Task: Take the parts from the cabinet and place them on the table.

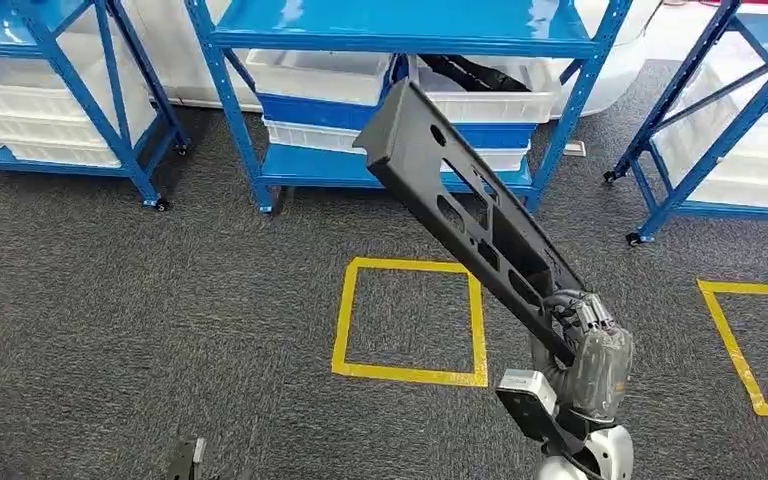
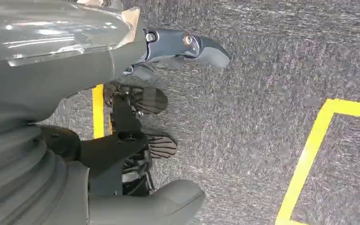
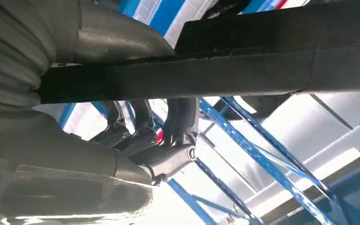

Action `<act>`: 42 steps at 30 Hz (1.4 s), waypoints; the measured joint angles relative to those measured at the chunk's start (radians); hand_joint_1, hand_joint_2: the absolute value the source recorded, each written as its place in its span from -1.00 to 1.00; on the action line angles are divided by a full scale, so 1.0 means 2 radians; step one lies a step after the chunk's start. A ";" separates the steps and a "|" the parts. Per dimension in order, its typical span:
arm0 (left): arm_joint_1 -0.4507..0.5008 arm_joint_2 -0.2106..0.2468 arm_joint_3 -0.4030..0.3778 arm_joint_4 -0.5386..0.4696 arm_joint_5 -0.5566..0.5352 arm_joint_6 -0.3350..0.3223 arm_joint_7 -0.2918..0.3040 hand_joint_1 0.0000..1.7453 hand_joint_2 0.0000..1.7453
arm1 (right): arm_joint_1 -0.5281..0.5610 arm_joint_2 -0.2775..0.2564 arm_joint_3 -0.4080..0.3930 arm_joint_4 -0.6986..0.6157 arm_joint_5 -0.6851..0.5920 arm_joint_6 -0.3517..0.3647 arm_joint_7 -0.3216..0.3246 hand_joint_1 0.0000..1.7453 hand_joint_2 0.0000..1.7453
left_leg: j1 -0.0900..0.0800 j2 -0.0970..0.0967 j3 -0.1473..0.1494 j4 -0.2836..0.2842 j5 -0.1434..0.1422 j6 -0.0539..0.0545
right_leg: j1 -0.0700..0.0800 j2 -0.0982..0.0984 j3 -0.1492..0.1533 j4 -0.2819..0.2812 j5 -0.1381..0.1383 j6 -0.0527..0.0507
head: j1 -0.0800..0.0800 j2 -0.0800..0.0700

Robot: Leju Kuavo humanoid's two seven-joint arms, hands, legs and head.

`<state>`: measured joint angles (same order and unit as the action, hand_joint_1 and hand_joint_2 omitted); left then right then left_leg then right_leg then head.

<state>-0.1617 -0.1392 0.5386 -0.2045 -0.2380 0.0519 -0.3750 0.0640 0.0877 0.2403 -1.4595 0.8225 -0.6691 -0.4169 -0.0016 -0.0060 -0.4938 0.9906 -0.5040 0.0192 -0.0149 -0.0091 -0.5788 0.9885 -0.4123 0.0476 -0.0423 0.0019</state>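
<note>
The part [image 1: 480, 225] is a long, dark grey metal bracket, shaped like a shallow channel with raised edges and a row of round and oblong holes cut along its face. It is up in the air, tilted: its lower end sits in the right robot hand [image 1: 585, 340], whose fingers [image 3: 180, 117] wrap around it, and its free, squared-off end points up and away toward the blue cabinet [image 1: 410, 30]. From close behind the wrist, the bracket [image 3: 215, 70] runs as a dark bar across the robot hand.

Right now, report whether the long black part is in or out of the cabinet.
Out: right hand holds the long black part above the carpet.
</note>
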 joint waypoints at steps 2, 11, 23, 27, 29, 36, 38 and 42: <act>0.000 0.000 0.000 0.000 0.000 -0.001 -0.001 -1.00 1.00 | 0.003 0.000 -0.002 -0.002 0.000 0.000 0.000 1.00 1.00 | 0.004 0.005 -0.010 -0.007 0.013 0.015 | 0.001 0.002 -0.011 0.013 -0.014 0.002 | 0.000 0.000; 0.001 0.000 -0.001 0.000 -0.003 -0.004 -0.002 -1.00 1.00 | 0.007 0.000 -0.002 -0.005 0.001 0.000 0.000 1.00 1.00 | 0.001 0.008 -0.072 -0.002 0.062 0.015 | 0.000 0.003 0.047 0.039 -0.048 0.013 | 0.005 0.000; 0.007 0.005 -0.001 0.000 -0.005 -0.007 0.002 -1.00 1.00 | 0.017 0.004 -0.010 -0.018 -0.004 0.014 0.008 1.00 1.00 | 0.007 0.004 -0.112 0.146 -0.023 -0.016 | 0.000 0.011 0.034 -0.018 -0.028 -0.024 | -0.001 0.000; 0.009 0.005 -0.001 0.000 -0.004 -0.004 0.003 -1.00 1.00 | 0.019 0.004 -0.012 -0.020 -0.010 0.019 0.003 1.00 1.00 | 0.012 -0.028 -0.007 0.002 0.006 -0.011 | -0.003 0.024 0.022 -0.010 -0.023 -0.016 | 0.000 0.000; 0.011 0.005 -0.001 0.000 -0.004 -0.003 0.003 -1.00 1.00 | 0.018 0.004 -0.013 -0.021 -0.010 0.019 0.001 1.00 1.00 | 0.009 -0.028 -0.004 -0.005 0.006 -0.008 | -0.001 0.030 0.017 -0.007 -0.018 -0.009 | 0.000 0.000; 0.012 0.003 0.000 0.000 -0.003 0.006 0.004 -1.00 1.00 | 0.015 0.004 -0.014 -0.021 -0.010 0.020 -0.002 1.00 1.00 | 0.007 0.012 -0.018 -0.011 0.019 0.015 | -0.001 0.011 -0.058 0.133 -0.080 -0.006 | 0.004 0.000; 0.012 0.002 0.000 0.000 -0.003 0.007 0.005 -1.00 1.00 | 0.016 0.003 -0.014 -0.020 -0.011 0.021 -0.002 1.00 1.00 | 0.007 0.023 -0.023 -0.010 0.021 0.015 | -0.001 0.010 -0.067 0.165 -0.087 0.000 | 0.005 0.000; 0.011 -0.001 0.000 0.000 -0.003 0.009 0.005 -1.00 1.00 | 0.012 0.003 -0.014 -0.020 -0.012 0.021 -0.003 1.00 1.00 | 0.004 0.042 -0.022 -0.007 0.022 0.011 | -0.001 -0.034 0.033 -0.006 -0.037 0.010 | 0.006 0.000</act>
<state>-0.1388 -0.1408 0.5390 -0.2049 -0.2438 0.0706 -0.3651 0.0885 0.0931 0.2121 -1.4996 0.7988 -0.6268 -0.4226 0.0073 0.0788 -0.5383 0.9766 -0.4591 0.0403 -0.0161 -0.0771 -0.5118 0.9770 -0.4864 0.0677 -0.0302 0.0019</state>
